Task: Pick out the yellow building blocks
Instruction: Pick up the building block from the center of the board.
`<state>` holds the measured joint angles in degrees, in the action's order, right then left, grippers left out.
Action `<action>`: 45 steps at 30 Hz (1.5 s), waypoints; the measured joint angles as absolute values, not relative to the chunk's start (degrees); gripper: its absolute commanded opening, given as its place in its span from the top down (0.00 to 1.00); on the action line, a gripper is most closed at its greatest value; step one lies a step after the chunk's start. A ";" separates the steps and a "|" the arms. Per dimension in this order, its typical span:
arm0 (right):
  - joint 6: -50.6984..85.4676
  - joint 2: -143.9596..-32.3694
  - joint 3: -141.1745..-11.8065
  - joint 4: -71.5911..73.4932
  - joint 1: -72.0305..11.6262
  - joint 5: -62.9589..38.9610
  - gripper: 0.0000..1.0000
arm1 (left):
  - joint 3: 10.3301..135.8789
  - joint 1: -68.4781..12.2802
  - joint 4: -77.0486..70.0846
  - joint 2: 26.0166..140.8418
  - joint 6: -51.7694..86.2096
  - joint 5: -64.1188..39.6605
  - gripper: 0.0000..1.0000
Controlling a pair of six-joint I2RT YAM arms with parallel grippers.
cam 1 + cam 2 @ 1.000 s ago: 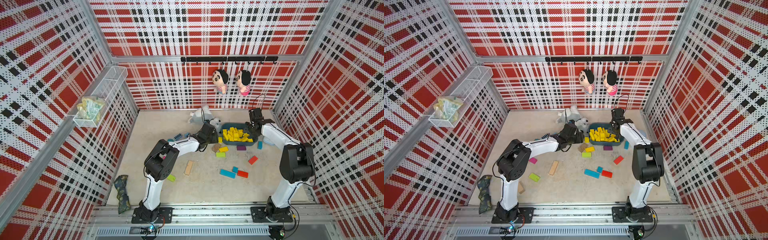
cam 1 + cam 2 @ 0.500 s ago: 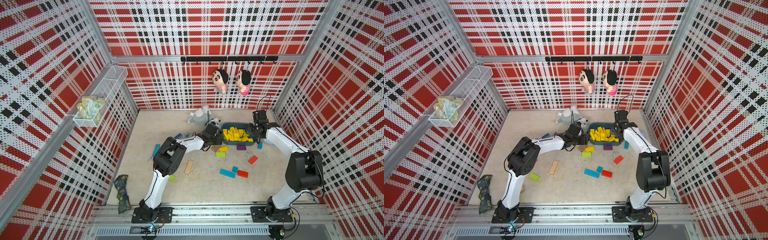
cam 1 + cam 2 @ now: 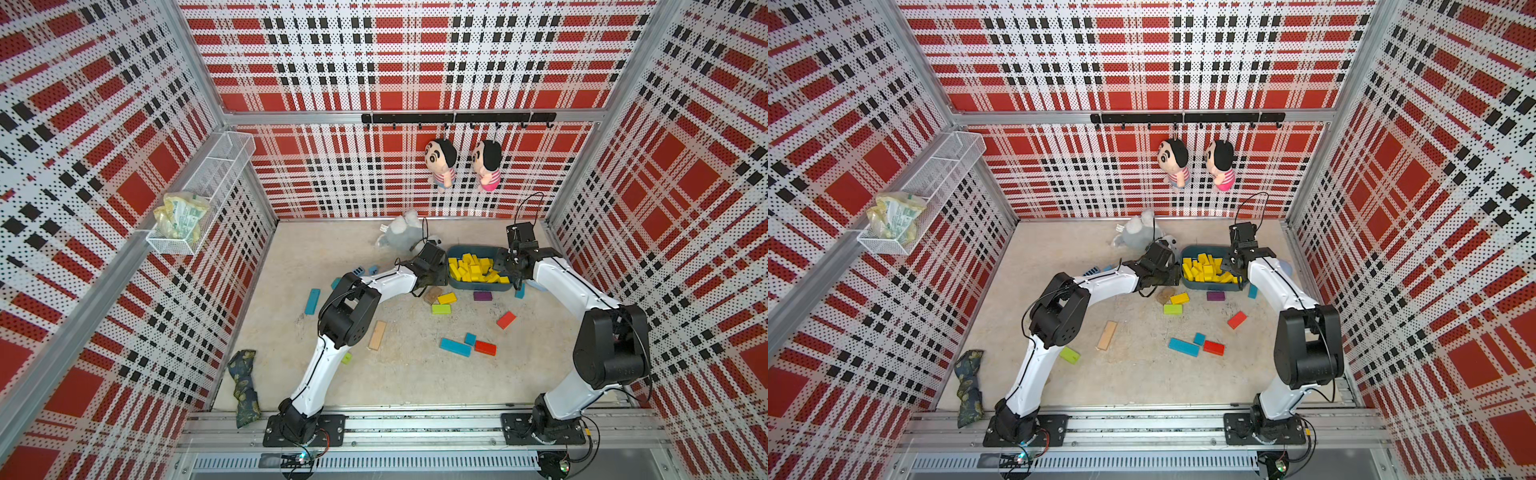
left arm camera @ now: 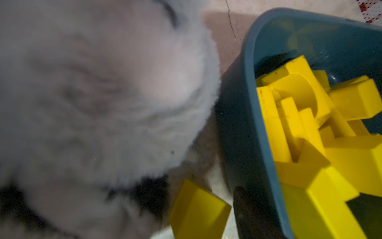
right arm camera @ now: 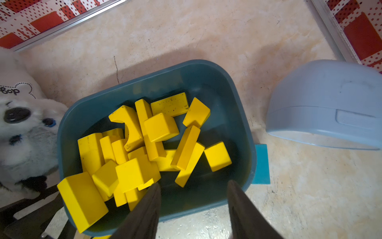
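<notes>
Roughly twenty yellow blocks (image 5: 161, 127), one tub (image 5: 206, 82)

Teal bin (image 5: 206, 74) under the right jaws; plush dog (image 5: 24, 132) to their left, pale blue case (image 5: 322, 107) to their right.

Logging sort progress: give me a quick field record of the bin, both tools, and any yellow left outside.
bin: teal bin, piled with yellow blocks
left tool: at the bin's rim by the plush dog, open, closing over yellow block
right tool: open, empty, above the bin's opposite end
outside bin: loose yellow block beside lime brick
</notes>
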<state>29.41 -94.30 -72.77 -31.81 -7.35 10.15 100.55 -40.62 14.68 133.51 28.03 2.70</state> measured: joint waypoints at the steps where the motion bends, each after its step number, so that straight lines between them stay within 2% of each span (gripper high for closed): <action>1: 29.43 -94.24 -72.77 -31.79 -7.35 10.17 0.45 | 101.38 -40.91 15.57 133.97 27.81 3.46 0.38; 9: 29.54 -93.34 -72.12 -31.79 -7.35 10.35 0.45 | 103.74 -42.06 20.21 135.17 26.83 7.16 0.45; 21: 29.98 -92.03 -70.54 -31.73 -7.33 10.50 0.45 | 103.77 -42.17 21.52 135.15 25.45 9.13 0.77; 27: 30.41 -90.43 -69.32 -31.77 -7.33 10.57 0.45 | 100.88 -42.09 21.26 132.57 25.02 10.87 0.87; 38: 30.76 -88.36 -68.84 -31.86 -7.25 11.46 0.45 | 99.46 -42.06 15.81 123.15 25.50 12.47 0.88; 45: 30.74 -87.94 -68.71 -32.29 -6.94 11.62 0.46 | 109.80 -43.22 13.04 126.50 25.87 10.02 0.88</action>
<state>30.74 -87.94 -68.71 -32.29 -6.94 11.62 109.80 -43.22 13.04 126.50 25.87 10.02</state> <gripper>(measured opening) 0.547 0.327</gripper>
